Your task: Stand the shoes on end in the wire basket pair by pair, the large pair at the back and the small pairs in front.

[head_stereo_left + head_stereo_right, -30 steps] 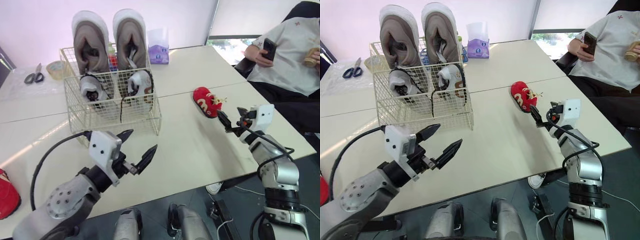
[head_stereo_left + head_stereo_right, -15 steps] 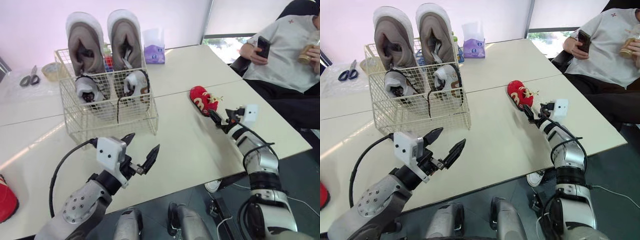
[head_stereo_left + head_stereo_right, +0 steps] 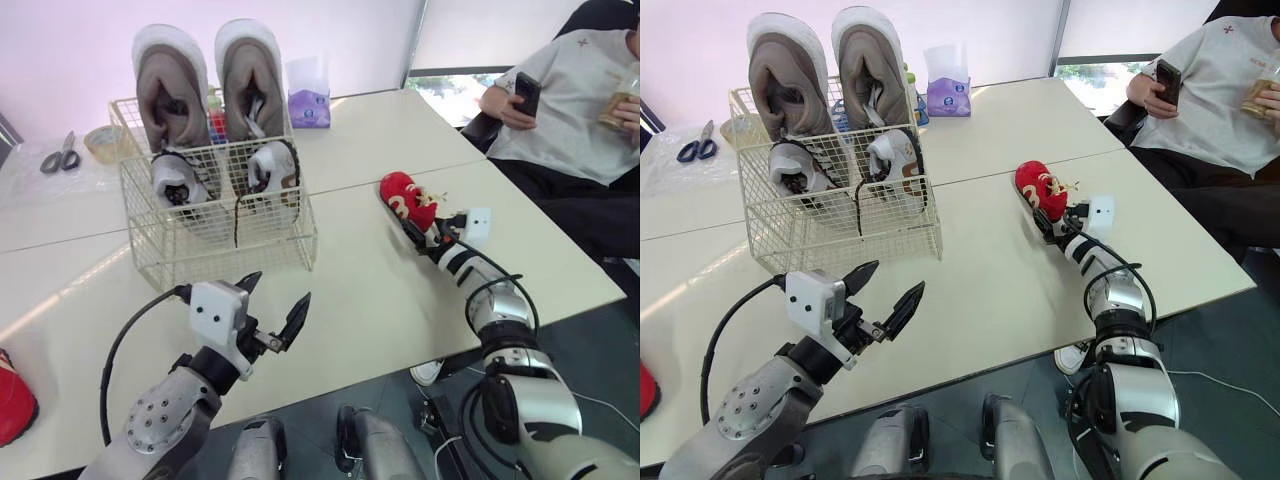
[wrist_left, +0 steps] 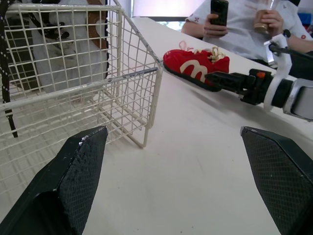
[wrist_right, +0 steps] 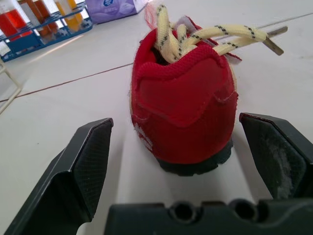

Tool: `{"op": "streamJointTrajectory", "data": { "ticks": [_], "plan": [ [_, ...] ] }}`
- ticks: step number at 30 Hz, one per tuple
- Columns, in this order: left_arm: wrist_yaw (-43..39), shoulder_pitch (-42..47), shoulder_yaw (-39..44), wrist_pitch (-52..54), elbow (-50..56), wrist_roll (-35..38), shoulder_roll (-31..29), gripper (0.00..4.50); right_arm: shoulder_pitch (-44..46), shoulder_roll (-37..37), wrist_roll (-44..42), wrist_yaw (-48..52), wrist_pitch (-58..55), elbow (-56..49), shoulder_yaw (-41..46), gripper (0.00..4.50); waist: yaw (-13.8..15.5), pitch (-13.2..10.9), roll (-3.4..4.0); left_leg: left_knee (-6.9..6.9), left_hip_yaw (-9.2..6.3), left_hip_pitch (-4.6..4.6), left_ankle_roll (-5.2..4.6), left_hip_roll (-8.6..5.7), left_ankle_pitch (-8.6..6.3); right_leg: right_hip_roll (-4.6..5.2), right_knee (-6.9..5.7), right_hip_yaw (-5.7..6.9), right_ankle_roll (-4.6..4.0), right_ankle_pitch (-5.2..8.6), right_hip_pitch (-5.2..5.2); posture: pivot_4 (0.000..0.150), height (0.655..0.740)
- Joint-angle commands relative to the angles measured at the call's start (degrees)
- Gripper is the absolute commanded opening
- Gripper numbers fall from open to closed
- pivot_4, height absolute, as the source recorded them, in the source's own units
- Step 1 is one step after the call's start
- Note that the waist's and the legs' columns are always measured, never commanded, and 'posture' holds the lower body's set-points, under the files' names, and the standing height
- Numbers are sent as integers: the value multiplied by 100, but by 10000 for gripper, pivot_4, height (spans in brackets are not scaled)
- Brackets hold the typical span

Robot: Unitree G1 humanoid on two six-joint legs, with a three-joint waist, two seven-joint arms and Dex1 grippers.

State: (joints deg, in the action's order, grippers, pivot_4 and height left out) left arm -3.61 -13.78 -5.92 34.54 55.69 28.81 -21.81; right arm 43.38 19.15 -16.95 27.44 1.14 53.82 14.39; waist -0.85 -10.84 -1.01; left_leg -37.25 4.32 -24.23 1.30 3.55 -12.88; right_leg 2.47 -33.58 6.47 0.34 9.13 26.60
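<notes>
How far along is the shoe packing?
Done: large grey trainers stand at the back of the cream wire basket, small white shoes in front. In hand: the open fingers of the right gripper flank the heel of a small red shoe. Left: basketing it and the second red shoe far left on the table.

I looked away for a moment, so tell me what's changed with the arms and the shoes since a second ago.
The right claw has reached forward to the red shoe; still open, it now straddles the heel without gripping. The left claw stays open above the table, the shoe has not moved, and the wire basket is unchanged.
</notes>
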Motion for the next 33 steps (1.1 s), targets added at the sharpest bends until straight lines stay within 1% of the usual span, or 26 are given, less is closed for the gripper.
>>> {"op": "streamJointTrajectory", "data": {
  "ticks": [1,2,3,6,8,9,12,16,19,21,23,25,26,27,29,32,33],
  "plan": [
    [-67,-19,153,36,220,65,-9,45000,317,58,107,-93,484,579,115,39775,4,0,0,-1,-1,1,0,0,0,-1,-1,0,0,0,-1,1500,7400],
    [-76,-44,196,71,263,113,-23,45000,364,59,121,-81,560,690,121,36876,10,0,0,-1,-1,1,0,0,0,0,0,0,0,0,-2,1500,7400],
    [-89,-78,246,107,305,166,-39,45000,402,55,136,-72,622,772,123,32934,9,1,0,-1,-2,1,0,-1,0,0,-1,0,0,0,-4,1500,7400],
    [-149,-154,422,178,365,275,-96,45000,489,24,160,-32,771,935,123,19429,6,1,1,0,2,1,0,-4,0,4,-2,-8,1,-1,-5,1500,7400],
    [-186,-180,543,211,375,344,-122,45000,530,8,167,-5,836,972,116,14872,4,1,1,0,3,1,0,-5,0,4,-3,-9,2,-1,-4,1500,7400],
    [-215,-190,617,229,377,389,-139,45000,551,3,165,-2,862,967,119,13838,5,1,1,0,2,1,-1,-5,0,4,-4,-9,1,-1,-4,1500,7400],
    [-296,-192,892,284,387,599,-212,45000,601,32,124,-57,952,877,172,13510,9,1,1,0,-1,5,-1,-4,0,2,-12,-8,1,-1,-4,1500,7400],
    [-384,-99,2001,444,412,1707,-583,45000,819,288,-5,-242,1098,233,347,13510,13,-5,7,-2,-1,7,0,-5,0,4,-32,-8,1,-1,3,1500,7400],
    [-366,124,3137,317,190,3391,-1253,45000,1180,650,-73,-309,1120,-380,479,13510,18,-22,26,-6,-1,4,0,-10,0,9,-49,-9,1,0,14,1500,7400],
    [-326,316,3918,272,-183,4366,-1852,45000,1504,885,-63,-216,1102,-795,453,13510,16,-25,33,-8,-4,-4,0,-11,0,8,-56,-8,0,0,22,1500,7400],
    [-128,604,4566,261,-688,5092,-2415,45000,1870,1068,-86,-64,1057,-1097,402,13510,8,-27,34,-5,-5,-2,0,-11,0,8,-57,-7,0,0,24,1500,7400],
    [-13,714,4961,294,-1063,5633,-2778,45000,2072,1127,-130,97,970,-1320,353,13510,-8,-28,31,3,-7,1,0,-9,0,4,-55,-3,-1,0,24,1500,7400],
    [116,779,5217,368,-1429,6022,-3014,45000,2294,1153,-197,358,924,-1472,278,13510,-20,-28,32,11,-7,4,1,-7,-1,1,-52,-3,-1,1,25,1500,7400],
    [219,835,5428,459,-1758,6212,-3225,45000,2488,1158,-273,657,844,-1656,182,13510,-29,-28,32,18,-3,10,0,-6,-1,1,-52,-5,-1,1,24,1500,7400],
    [348,945,5779,616,-2451,6325,-3582,45000,2798,1089,-531,1405,534,-2161,-96,13510,-37,-30,36,25,1,13,0,-3,-2,-1,-54,-5,1,0,25,1500,7400],
    [-354,1041,6310,1007,-3328,7179,-3882,45000,2931,914,-883,2486,-16,-3001,-648,13510,-34,-32,39,30,13,8,-1,8,-2,-6,-66,-8,2,-1,45,1500,7400],
    [-550,1068,6459,1192,-3593,7366,-4016,45000,2947,854,-953,2772,-125,-3209,-807,13510,-23,-31,38,31,14,5,-1,10,-2,-7,-70,-8,4,-2,50,1500,7400]
  ]
}}
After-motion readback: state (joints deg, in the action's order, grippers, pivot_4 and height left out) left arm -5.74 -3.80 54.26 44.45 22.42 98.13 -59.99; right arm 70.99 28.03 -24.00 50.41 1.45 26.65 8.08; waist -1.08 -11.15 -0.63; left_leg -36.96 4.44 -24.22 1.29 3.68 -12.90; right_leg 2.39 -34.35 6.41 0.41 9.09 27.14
